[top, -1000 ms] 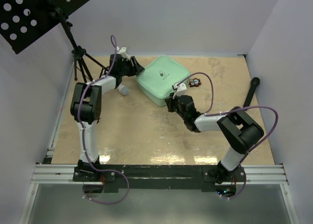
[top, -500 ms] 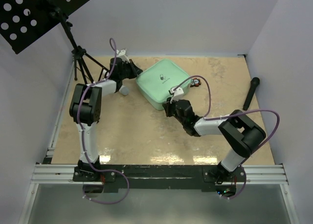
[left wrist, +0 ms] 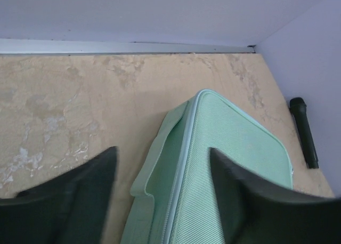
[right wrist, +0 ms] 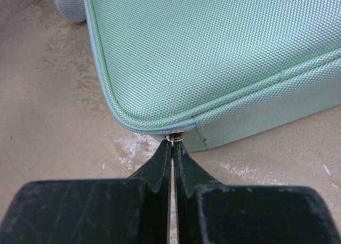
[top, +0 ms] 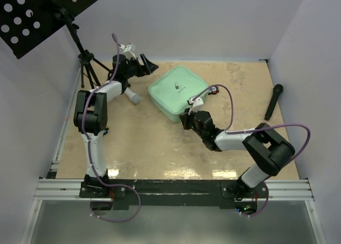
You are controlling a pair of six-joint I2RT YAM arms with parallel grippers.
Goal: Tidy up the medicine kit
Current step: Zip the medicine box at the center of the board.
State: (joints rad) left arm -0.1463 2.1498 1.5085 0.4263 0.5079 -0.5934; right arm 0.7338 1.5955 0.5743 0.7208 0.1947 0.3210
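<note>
- Toward the far middle of the tan surface lies the medicine kit, a mint-green soft case with rounded corners. It lies flat, lid up, turned cornerwise to the arms.
- A small pill logo sits on its lid, and the lid looks closed along the sides that show.
- The right pincer is low at the kit's near corner. Its fingers are pressed almost together with only a hairline gap, and their tips pinch the zip pull, a small metal ring at the seam between lid and side wall.
- The left pincer is spread wide and raised off the surface beyond the kit's far-left side, gripping nothing. In the wrist view the kit's side strap shows between its fingers.
- A white-and-grey cylinder lies on the surface near the kit's left side.
- A small black-and-red gadget sits just beside the kit's right corner; whether they touch I cannot tell.
- A black stick-shaped object lies well apart, by the right wall.
- A black perforated panel on a tripod stands at the far-left corner.
</note>
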